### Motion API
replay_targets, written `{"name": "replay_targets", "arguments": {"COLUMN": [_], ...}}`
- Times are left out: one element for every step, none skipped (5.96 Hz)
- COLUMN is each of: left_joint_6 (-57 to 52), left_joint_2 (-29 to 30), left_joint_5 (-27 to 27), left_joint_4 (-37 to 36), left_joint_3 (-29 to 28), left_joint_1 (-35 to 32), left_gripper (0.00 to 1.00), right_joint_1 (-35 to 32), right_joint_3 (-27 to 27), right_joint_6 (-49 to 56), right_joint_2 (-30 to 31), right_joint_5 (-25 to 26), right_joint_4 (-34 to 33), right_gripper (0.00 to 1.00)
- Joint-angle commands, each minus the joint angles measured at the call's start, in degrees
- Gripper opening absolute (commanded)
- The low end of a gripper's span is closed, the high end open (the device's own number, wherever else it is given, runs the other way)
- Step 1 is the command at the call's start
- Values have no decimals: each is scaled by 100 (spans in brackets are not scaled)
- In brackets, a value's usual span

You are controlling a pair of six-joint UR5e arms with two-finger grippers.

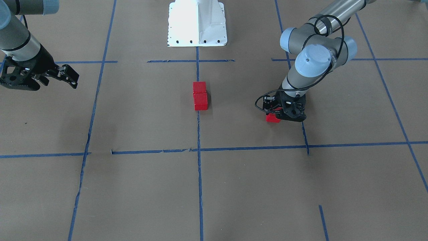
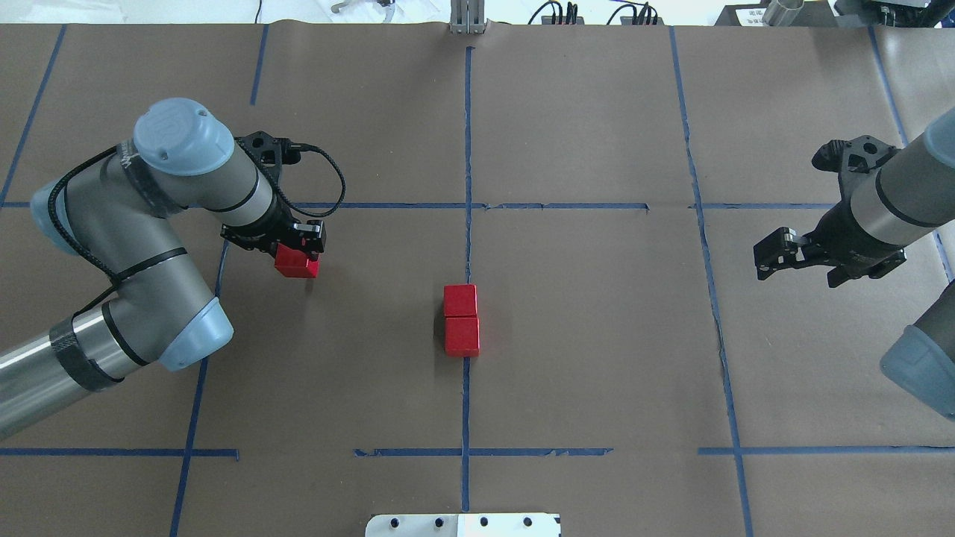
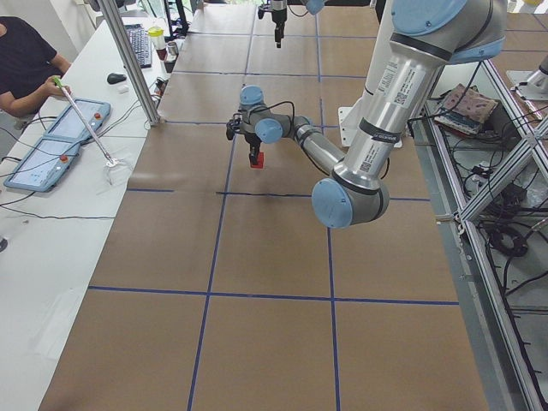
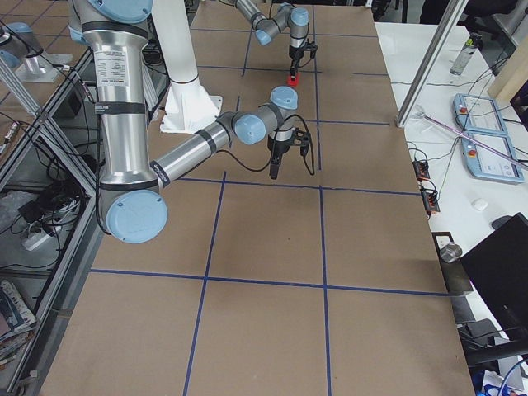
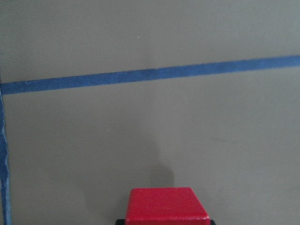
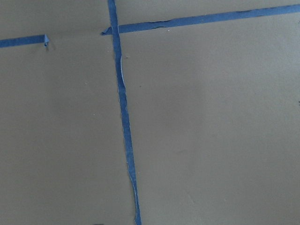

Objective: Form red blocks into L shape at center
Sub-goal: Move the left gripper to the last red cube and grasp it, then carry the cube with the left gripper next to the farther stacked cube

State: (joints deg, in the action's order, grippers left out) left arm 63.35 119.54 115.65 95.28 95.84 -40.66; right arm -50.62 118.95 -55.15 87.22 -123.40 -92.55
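Observation:
Two red blocks [image 2: 460, 300] [image 2: 462, 336] sit touching in a short row on the long blue tape line [image 2: 467, 246] at the center; they also show in the front view [image 1: 199, 87] [image 1: 201, 101]. My left gripper [image 2: 300, 257] is shut on the third red block [image 2: 297, 264], low over the brown paper, well to the left of the pair. That block also shows in the front view [image 1: 272, 117] and at the bottom of the left wrist view [image 5: 168, 206]. My right gripper [image 2: 798, 274] is open and empty, far to the right of the blocks.
The white robot base [image 1: 197, 23] stands at the near table edge behind the center line. Blue tape grid lines [image 2: 701, 224] cross the paper. An operator [image 3: 26, 68] sits at a side table with tablets, beyond a metal post [image 3: 128, 60].

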Motion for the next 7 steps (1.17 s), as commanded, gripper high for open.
{"name": "replay_targets", "arguments": {"left_joint_6": [1099, 1875, 2631, 3526, 6137, 7068, 7913], "left_joint_2": [473, 500, 622, 623, 580, 718, 755], "left_joint_5": [-691, -902, -913, -939, -1009, -1140, -1115], "left_joint_4": [-1567, -1722, -1732, -1750, -1706, -1758, -1680], "left_joint_3": [800, 1066, 1069, 1069, 1043, 860, 649], "left_joint_1": [415, 749, 822, 910, 1050, 1243, 1280], "left_gripper": [0, 0, 0, 0, 0, 3, 3], "right_joint_1": [-9, -9, -9, -9, -9, -9, -9], "right_joint_3": [49, 128, 216, 321, 365, 392, 392], "right_joint_6": [-4, 5, 5, 31, 14, 13, 13], "right_joint_2": [58, 137, 224, 338, 366, 366, 366], "right_joint_5": [0, 0, 9, 9, 9, 9, 9], "right_joint_4": [0, 0, 0, 9, 9, 9, 9], "right_gripper": [100, 100, 100, 100, 100, 100, 100]}}
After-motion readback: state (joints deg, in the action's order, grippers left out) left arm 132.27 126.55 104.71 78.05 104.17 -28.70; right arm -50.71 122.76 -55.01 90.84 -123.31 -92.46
